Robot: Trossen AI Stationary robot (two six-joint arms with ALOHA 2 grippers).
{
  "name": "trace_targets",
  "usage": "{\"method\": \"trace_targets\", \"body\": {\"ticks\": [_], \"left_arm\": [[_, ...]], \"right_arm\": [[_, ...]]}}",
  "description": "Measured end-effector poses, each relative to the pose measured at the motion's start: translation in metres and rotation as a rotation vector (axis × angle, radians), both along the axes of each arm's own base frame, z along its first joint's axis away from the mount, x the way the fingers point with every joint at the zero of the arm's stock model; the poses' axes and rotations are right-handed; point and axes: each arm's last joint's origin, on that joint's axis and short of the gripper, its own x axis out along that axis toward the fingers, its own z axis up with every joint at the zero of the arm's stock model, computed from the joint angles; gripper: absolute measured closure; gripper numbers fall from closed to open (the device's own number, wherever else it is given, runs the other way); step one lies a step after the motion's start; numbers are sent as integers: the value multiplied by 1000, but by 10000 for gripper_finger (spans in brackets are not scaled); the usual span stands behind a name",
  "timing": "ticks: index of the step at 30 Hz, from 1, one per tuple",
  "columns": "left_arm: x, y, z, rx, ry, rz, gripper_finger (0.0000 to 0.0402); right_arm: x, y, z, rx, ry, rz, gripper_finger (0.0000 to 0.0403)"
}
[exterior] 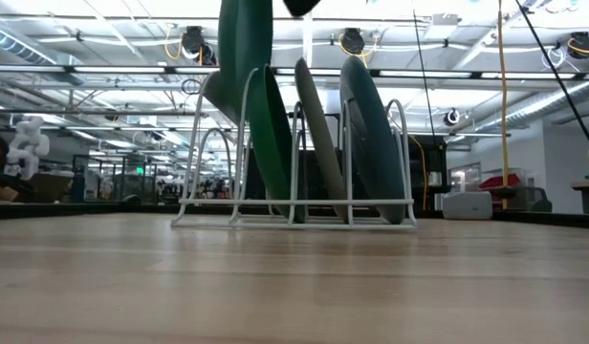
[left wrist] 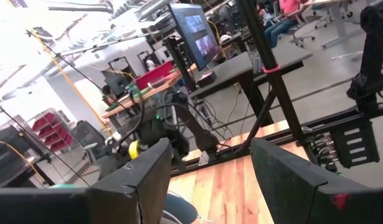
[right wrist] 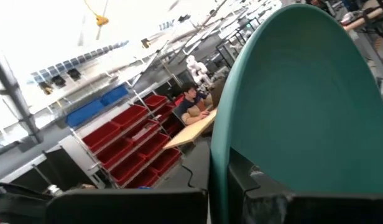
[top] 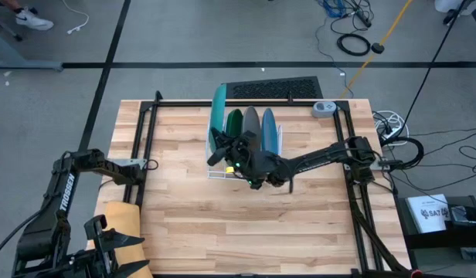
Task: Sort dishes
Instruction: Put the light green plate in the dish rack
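A white wire rack (top: 246, 158) stands mid-table with three dishes on edge in its slots: dark green (exterior: 271, 134), grey (exterior: 318, 134) and blue (exterior: 373, 134). The fourth dish, teal (top: 219, 116), also stands on edge. It is raised at the rack's left end, higher than the others (exterior: 245, 48). My right gripper (top: 222, 150) reaches in from the table's right and is shut on it. My left gripper (top: 124, 235) waits open over the near left corner, holding nothing; its view shows a wide gap between the fingers (left wrist: 210, 186). My right gripper pinches the teal dish's rim (right wrist: 221, 163) between its two fingers (right wrist: 303, 208), one on each face. The fingers come roughly level, slanting a little upward, from the table's right and near side. The dish stands upright, its lower edge (exterior: 223, 107) above the rack's base among the wire loops; whether it touches a wire, I cannot tell.
A yellow cloth (top: 122, 215) lies at the near left corner under my left gripper. A dark keyboard-like slab (top: 273, 89) and a small grey device (top: 324, 108) sit at the far edge. Black frame rails (top: 141, 139) run along both table sides. Bare wood lies in front of the rack.
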Motion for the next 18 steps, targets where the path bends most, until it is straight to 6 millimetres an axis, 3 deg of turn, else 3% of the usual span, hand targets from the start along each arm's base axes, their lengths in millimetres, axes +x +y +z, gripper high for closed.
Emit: {"method": "trace_targets", "body": {"ticks": [18], "left_arm": [[-1,-1,-1,-12,-1,-3,180]], "right_arm": [[15,-7,-30,27,84,-9,384]]}}
